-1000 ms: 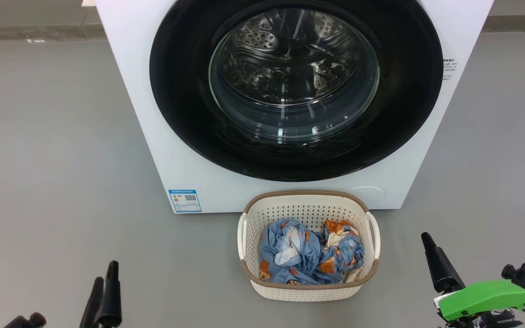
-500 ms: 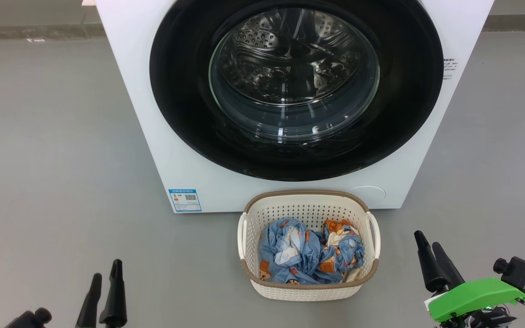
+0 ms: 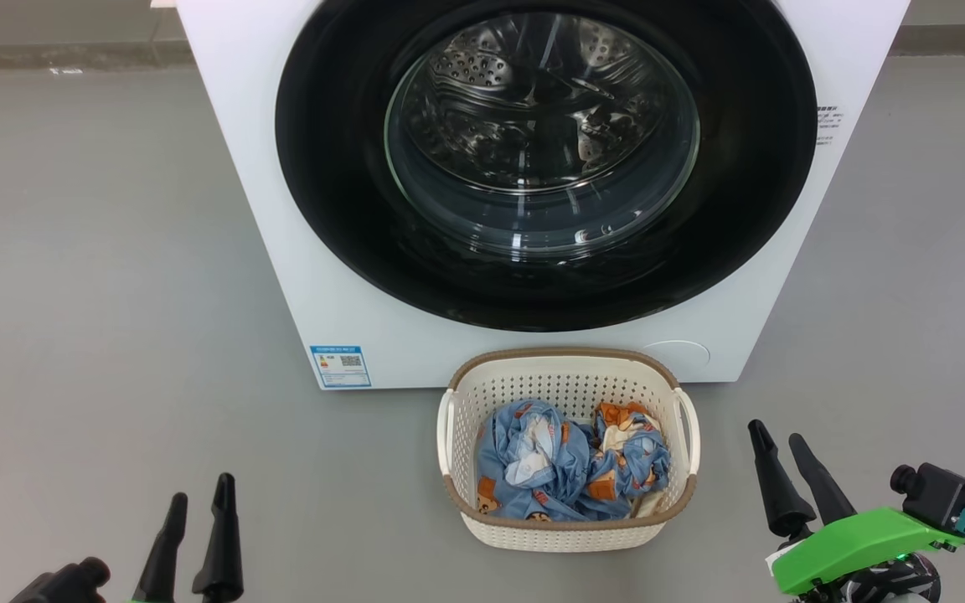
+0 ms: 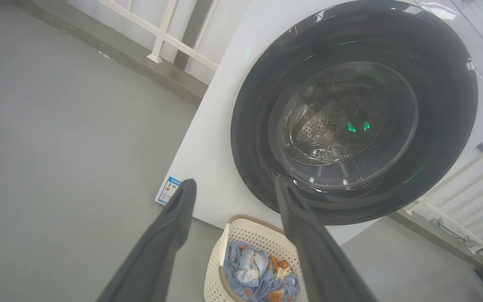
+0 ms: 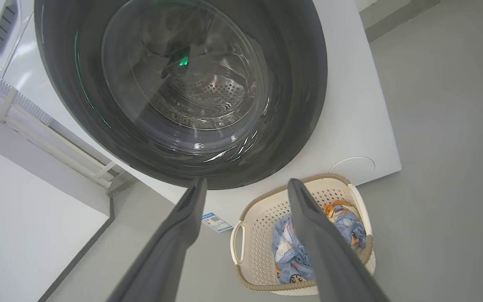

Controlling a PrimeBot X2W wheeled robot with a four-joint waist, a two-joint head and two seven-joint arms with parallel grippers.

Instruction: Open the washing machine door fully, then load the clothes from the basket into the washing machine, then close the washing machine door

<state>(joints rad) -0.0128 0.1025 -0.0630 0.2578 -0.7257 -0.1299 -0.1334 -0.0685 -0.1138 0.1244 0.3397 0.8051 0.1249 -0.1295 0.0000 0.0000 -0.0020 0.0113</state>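
Note:
The white washing machine (image 3: 281, 209) stands ahead with its round black-rimmed door (image 3: 332, 167) shut over the steel drum; the glass bowl (image 3: 541, 142) bulges at its centre. Right in front of it on the floor sits the cream basket (image 3: 568, 536) holding crumpled blue clothes (image 3: 566, 469) with orange and cream patches. My left gripper (image 3: 200, 488) is open at the lower left, well left of the basket, with nothing between its fingers. My right gripper (image 3: 779, 431) is open at the lower right, just right of the basket, also holding nothing. The wrist views look up at the door (image 4: 250, 126) (image 5: 308, 84) and down on the basket (image 4: 212, 277) (image 5: 245, 268).
Grey floor (image 3: 97, 251) spreads on both sides of the machine. A small blue label (image 3: 338, 367) sits at the machine's lower left, a round cap (image 3: 675, 355) at its lower right. White railings (image 4: 468, 176) stand beside the machine and a low kerb (image 3: 30, 59) runs along the back.
Both grippers have stayed open. The right gripper has shifted left toward the basket; the left one has risen slightly in the head view.

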